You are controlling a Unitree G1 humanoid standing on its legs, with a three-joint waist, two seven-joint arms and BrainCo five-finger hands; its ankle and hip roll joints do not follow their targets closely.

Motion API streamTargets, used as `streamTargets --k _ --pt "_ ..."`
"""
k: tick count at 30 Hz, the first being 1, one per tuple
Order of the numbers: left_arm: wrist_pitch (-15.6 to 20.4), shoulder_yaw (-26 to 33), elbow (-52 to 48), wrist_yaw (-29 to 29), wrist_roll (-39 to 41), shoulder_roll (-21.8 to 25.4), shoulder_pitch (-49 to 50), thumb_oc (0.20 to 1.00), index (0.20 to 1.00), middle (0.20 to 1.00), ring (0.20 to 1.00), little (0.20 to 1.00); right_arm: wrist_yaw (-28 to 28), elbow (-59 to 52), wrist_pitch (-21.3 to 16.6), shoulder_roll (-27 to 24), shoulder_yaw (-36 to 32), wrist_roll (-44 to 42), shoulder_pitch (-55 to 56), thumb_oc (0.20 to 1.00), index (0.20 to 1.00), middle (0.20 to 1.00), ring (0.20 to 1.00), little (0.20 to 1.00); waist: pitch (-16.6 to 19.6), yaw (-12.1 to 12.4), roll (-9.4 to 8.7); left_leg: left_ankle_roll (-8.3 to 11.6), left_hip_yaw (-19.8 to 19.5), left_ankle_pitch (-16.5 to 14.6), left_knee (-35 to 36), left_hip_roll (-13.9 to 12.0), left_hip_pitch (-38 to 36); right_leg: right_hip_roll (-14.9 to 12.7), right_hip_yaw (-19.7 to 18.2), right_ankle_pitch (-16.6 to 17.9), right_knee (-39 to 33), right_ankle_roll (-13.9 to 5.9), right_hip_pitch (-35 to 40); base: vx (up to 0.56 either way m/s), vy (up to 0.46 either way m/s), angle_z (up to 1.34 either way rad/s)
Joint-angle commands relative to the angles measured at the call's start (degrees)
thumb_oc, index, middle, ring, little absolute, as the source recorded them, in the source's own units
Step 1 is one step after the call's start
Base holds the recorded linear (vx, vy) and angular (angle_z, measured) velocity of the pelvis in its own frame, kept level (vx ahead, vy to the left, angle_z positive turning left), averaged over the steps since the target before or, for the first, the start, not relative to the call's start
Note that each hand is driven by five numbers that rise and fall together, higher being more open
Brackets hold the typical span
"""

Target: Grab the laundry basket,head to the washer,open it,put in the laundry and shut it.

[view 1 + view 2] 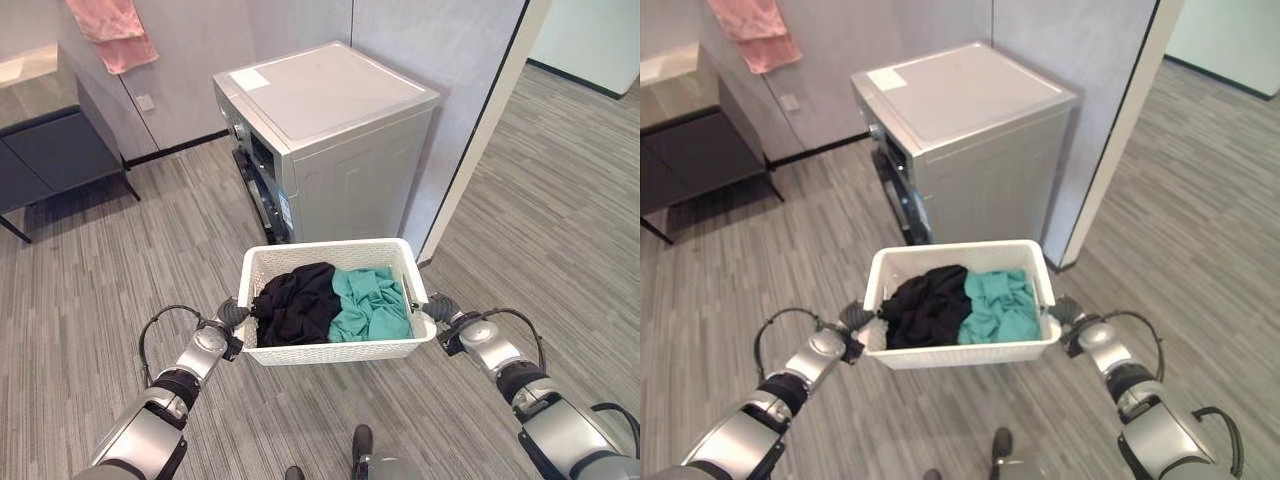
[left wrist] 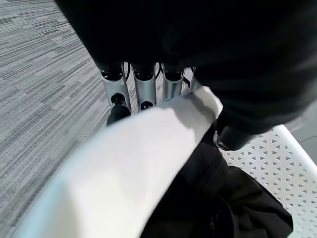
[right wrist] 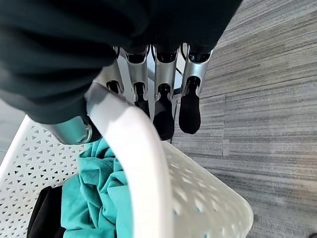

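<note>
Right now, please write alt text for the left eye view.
Both robot hands, left and right, hold a white laundry basket of black and teal clothes before a silver washer.

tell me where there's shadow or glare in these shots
Left eye view: glare on the dark cabinet top, washer lid evenly lit. Left wrist view: left hand shades the laundry basket rim it grips. Right wrist view: rim brightly lit.
</note>
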State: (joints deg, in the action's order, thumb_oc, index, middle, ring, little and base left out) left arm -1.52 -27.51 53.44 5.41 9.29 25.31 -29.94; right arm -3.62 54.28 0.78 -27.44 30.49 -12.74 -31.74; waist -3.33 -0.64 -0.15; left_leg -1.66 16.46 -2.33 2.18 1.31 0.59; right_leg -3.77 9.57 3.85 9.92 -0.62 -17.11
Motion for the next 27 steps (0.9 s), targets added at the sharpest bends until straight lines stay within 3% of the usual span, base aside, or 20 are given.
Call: streamTargets --k 1,5,6,8,11,13,16,20,23,24,25,27 --pt "4.5 0.8 -6.5 -1.7 2.6 -2.5 -6.8 0.200 0.200 0.200 0.200 0.200 -1.9 -1.6 -3.6 7.3 -0.4 -3.1 -5.5 0.200 0.200 0.200 0.200 0.200 2.3 1.0 -1.60 -1.89 -2.5 -1.7 -3.9 3.8 1.7 -4.0 -4.4 1.2 0.4 -7.16 6.9 0.08 0.131 -0.19" --pt "4.4 0.7 -6.6 -2.3 2.5 -2.8 -7.4 0.200 0.200 0.200 0.200 0.200 -2.6 -2.8 -3.3 5.9 -0.6 -3.7 -4.7 0.200 0.200 0.200 0.200 0.200 1.2 -0.8 -0.64 -1.56 -4.6 -2.4 -4.5 4.9 0.7 -1.8 -6.8 2.0 -1.2 -6.52 2.7 0.12 0.047 0.05" --pt "4.5 0.7 -6.7 -2.5 2.6 -2.6 -7.5 0.200 0.200 0.200 0.200 0.200 -2.4 -2.4 -3.4 5.9 -0.7 -3.5 -5.1 0.200 0.200 0.200 0.200 0.200 -0.1 -0.9 -0.49 -1.09 -4.3 -3.1 -4.5 4.7 -1.2 -3.7 -2.3 6.5 -5.4 -7.65 -1.4 0.21 -0.058 0.46" --pt "4.2 1.2 -8.1 -3.1 2.5 -2.0 -6.7 0.200 0.200 0.200 0.200 0.200 -2.4 -2.8 -3.3 5.5 -1.2 -3.1 -4.6 0.200 0.200 0.200 0.200 0.200 -0.5 -1.5 -0.69 -0.92 -4.7 -3.8 -4.5 4.9 -2.6 -4.2 -1.5 8.1 -6.9 -8.33 -1.7 0.23 -0.061 0.29" --pt "4.0 2.0 -7.4 -3.7 2.3 -2.0 -5.5 0.200 0.200 0.200 0.200 0.200 -2.7 -2.6 -3.0 5.5 -1.2 -2.2 -4.6 0.200 0.200 0.200 0.200 0.200 -0.4 -1.8 -1.37 -0.54 -4.8 -5.1 -4.2 5.3 -5.2 -4.4 3.6 10.2 -9.7 -9.10 -2.0 0.22 -0.068 0.22" --pt "3.9 2.1 -6.9 -4.2 2.4 -2.0 -5.1 0.200 0.200 0.200 0.200 0.200 -3.0 -3.0 -2.9 5.1 -0.8 -2.0 -4.3 0.200 0.200 0.200 0.200 0.200 0.6 -2.0 -1.96 -0.19 -5.1 -6.0 -4.2 5.2 -6.4 -3.8 3.9 9.9 -10.4 -8.47 -0.4 0.21 -0.119 0.29" --pt "3.9 1.9 -4.2 -4.6 3.2 -2.8 -4.5 0.200 0.200 0.200 0.200 0.200 -3.7 -5.0 -2.7 5.6 0.3 -3.1 -3.3 0.200 0.200 0.200 0.200 0.200 2.7 -2.8 -1.50 1.04 -6.2 -6.4 -6.3 3.1 -7.4 -1.4 2.0 9.0 -10.0 -6.84 1.2 0.25 -0.171 0.36" --pt "3.9 1.1 -1.2 -4.9 3.2 -3.6 -4.9 0.200 0.200 0.200 0.200 0.200 -5.2 -10.2 -2.2 5.7 3.3 -2.3 -3.0 0.200 0.200 0.200 0.200 0.200 4.1 -3.7 -1.39 2.91 -7.0 -4.7 -10.1 1.3 -7.2 -0.1 2.5 8.0 -9.8 -5.50 2.9 0.22 -0.180 0.23" --pt "3.6 1.7 1.8 -4.9 4.5 -3.6 -4.5 0.200 0.200 0.200 0.200 0.200 -5.5 -19.5 -2.5 3.7 5.0 -0.9 -2.4 0.200 0.200 0.200 0.200 0.200 3.8 -4.2 -1.95 7.87 -6.0 2.6 -25.7 -4.7 -2.3 2.3 4.2 3.3 -9.0 -1.95 7.3 0.22 -0.307 0.08" --pt "3.7 1.7 1.8 -4.9 4.5 -3.6 -4.5 0.200 0.200 0.200 0.200 0.200 -5.5 -19.6 -2.5 3.7 5.0 -0.9 -2.4 0.200 0.200 0.200 0.200 0.200 3.9 -4.3 -2.16 7.82 -6.2 2.9 -25.7 -4.5 -2.0 2.1 4.3 3.4 -9.0 -1.95 7.1 0.14 -0.234 0.02" --pt "3.1 1.7 3.7 -4.6 5.1 -4.1 -4.9 0.200 0.200 0.200 0.200 0.200 -5.4 -21.3 -2.4 3.4 5.4 -0.8 -1.9 0.200 0.200 0.200 0.200 0.200 3.4 -4.4 -3.11 7.99 -3.9 5.2 -32.6 -7.1 0.3 2.3 4.9 1.7 -9.0 -0.45 9.3 0.13 -0.178 0.15" --pt "2.9 1.5 5.8 -4.3 5.2 -4.8 -5.4 0.200 0.200 0.200 0.200 0.200 -5.2 -22.5 -2.5 3.2 5.7 -0.6 -1.5 0.200 0.200 0.200 0.200 0.200 3.2 -4.3 -2.42 7.83 -1.4 3.4 -31.2 -9.1 0.6 3.4 4.8 -0.2 -9.2 -0.59 11.0 0.16 -0.121 0.18"
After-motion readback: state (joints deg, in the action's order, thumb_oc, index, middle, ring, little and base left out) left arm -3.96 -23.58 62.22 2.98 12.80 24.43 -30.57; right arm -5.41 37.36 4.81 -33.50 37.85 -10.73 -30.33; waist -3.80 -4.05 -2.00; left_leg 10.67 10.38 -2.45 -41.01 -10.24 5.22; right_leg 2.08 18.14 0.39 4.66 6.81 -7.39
